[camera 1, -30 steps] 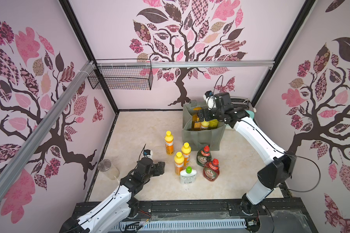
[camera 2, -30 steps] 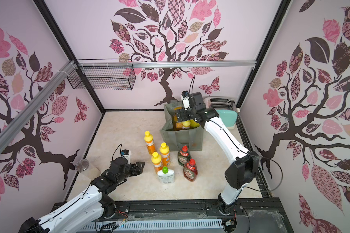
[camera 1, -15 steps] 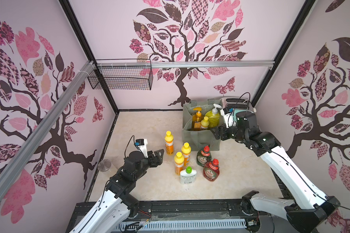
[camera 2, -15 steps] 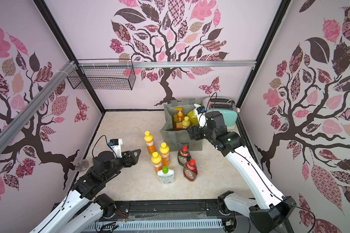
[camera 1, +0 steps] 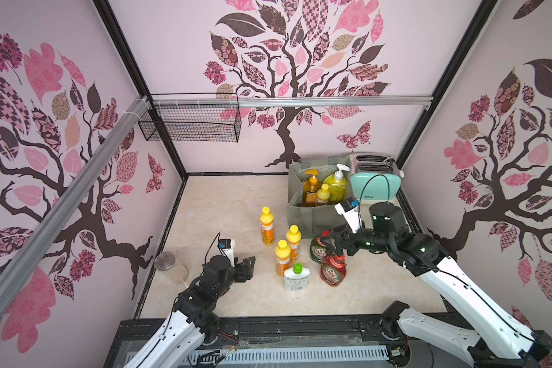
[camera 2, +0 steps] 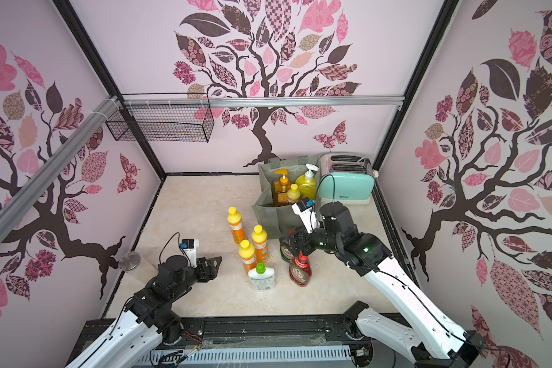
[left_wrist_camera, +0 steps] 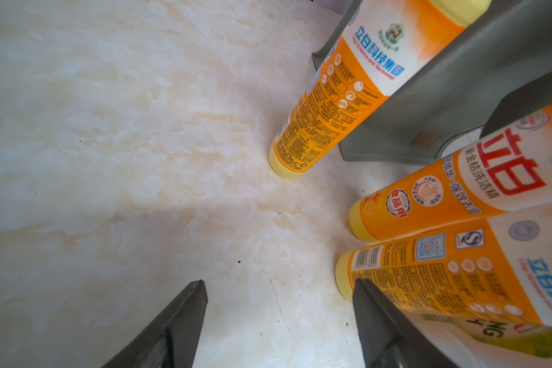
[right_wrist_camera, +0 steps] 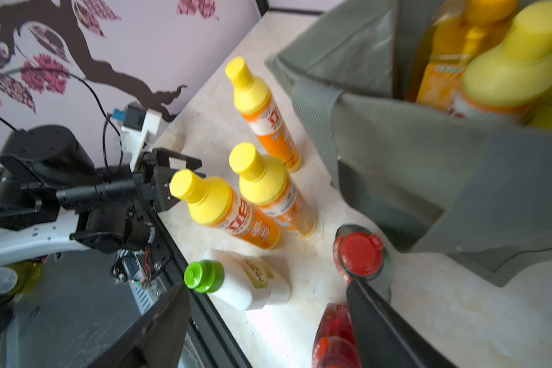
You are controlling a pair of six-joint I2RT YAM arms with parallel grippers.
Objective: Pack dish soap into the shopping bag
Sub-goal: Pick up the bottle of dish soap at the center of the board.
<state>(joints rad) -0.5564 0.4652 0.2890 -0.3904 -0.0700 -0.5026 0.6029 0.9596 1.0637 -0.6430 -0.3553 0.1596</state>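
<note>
Jaws spread, empty: right gripper (camera 1: 332,243) hangs over Fairy bottles (camera 1: 332,270), probably next into shopping bag (camera 1: 306,220); left gripper (camera 1: 249,264) faces orange bottles (camera 1: 282,259).

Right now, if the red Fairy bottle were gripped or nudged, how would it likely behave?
The red Fairy bottle looks filled nearly to its neck, so probably heavy for its size. Its glossy, curved plastic might slip in a pinch. Standing tall and upright, a push near the cap could tip it onto the green Fairy bottle close beside it.
</note>
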